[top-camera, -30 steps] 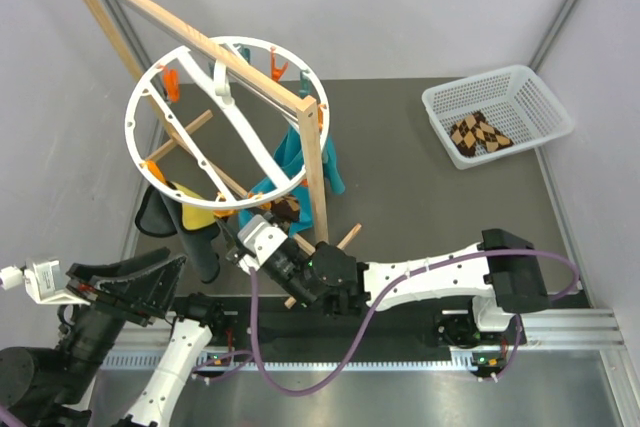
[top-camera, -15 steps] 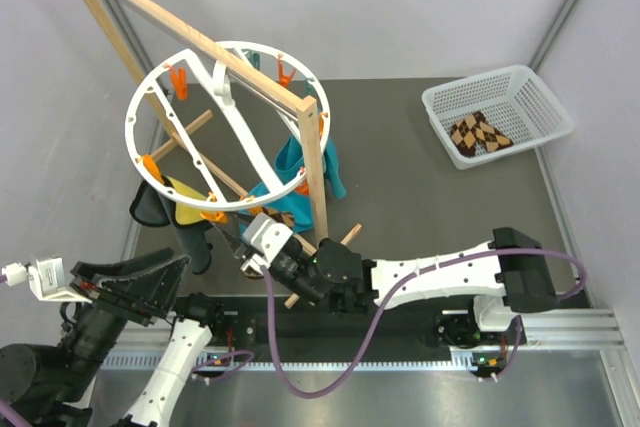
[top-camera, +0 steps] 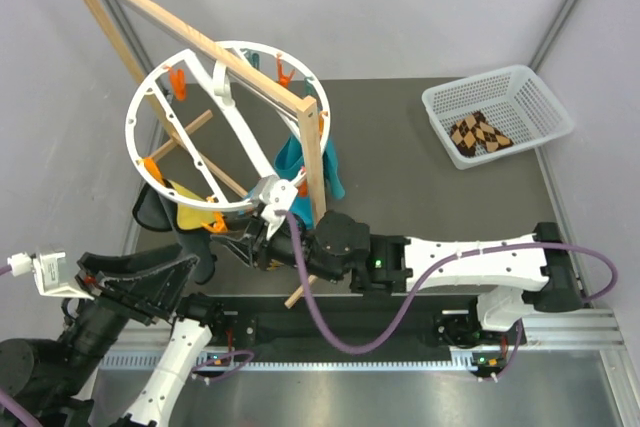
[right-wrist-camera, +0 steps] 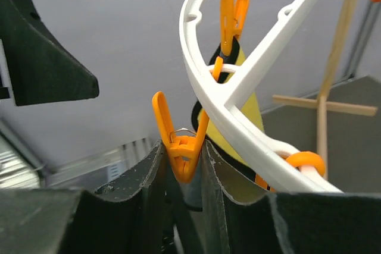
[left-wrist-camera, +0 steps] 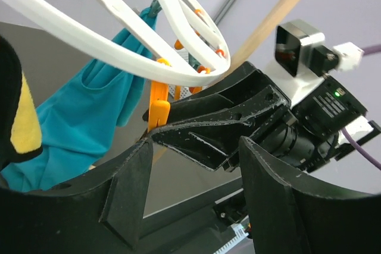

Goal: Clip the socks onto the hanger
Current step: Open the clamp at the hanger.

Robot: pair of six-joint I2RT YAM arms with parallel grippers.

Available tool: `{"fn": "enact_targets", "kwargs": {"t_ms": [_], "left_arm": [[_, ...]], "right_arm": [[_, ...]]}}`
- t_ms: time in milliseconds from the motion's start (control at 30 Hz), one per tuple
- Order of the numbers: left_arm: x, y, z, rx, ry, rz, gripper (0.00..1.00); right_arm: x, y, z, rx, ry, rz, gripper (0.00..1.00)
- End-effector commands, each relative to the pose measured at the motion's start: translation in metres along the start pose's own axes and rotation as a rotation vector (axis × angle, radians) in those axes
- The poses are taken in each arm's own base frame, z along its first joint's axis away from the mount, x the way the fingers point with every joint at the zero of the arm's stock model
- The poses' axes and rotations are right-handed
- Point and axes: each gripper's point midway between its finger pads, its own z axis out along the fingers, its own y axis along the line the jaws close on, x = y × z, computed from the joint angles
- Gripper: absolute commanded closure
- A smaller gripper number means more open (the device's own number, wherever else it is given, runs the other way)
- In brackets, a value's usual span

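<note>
Nearest the bases, the left gripper (left-wrist-camera: pixel 199 165) is held under the near rim with its jaws well apart. Nothing is seen between them, so it is carrying nothing.

Just beyond it, the right gripper (right-wrist-camera: pixel 181 171) is seen closed on an orange clip (right-wrist-camera: pixel 180 147) that hangs from the near rim of the hanger (right-wrist-camera: pixel 231 104). The lower end of the clip is pinched between the two fingers and its two prongs stand up in a V above them. No argyle fabric is visible in or beside the jaws in the wrist view. Whether a sock is tucked below the fingers cannot be told.

On the ring itself, a teal cloth (left-wrist-camera: pixel 89 105) and a yellow-and-black cloth (left-wrist-camera: pixel 24 123) are seen hanging from the rim beside the wooden frame (top-camera: pixel 312 162). An argyle sock hangs there too, though the near-right arc of the ring is partly covered by the right arm in the top view.

Farthest off, at the back right of the table, one sock is seen lying in the white mesh basket (top-camera: pixel 470 82) — well apart from the hanger and from both grippers.

Judgement: a clip is secured, and one sock already hangs from the hanger. The fetching of the other sock from the basket and its clipping appear to be left — the task is judged to be partway done.
</note>
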Motion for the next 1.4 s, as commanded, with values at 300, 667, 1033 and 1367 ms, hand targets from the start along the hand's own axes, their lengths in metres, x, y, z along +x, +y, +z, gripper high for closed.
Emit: {"fn": "enact_targets", "kwargs": {"t_ms": [300, 667, 1033, 1367], "left_arm": [[-0.006, -0.020, 0.023, 0.114, 0.014, -0.093, 0.30], [-0.006, -0.025, 0.051, 0.198, 0.006, -0.203, 0.30], [0.001, -0.023, 0.070, 0.240, 0.041, -0.225, 0.32], [0.009, -0.020, 0.085, 0.288, 0.055, -0.270, 0.40]], "right_arm": [[-0.053, 0.024, -0.040, -0.331, 0.082, 0.511, 1.00], [-0.061, 0.028, -0.046, -0.435, 0.128, 0.667, 1.00], [-0.061, 0.023, -0.046, -0.433, 0.127, 0.674, 1.00], [-0.060, 0.021, -0.049, -0.431, 0.124, 0.673, 1.00]]}}
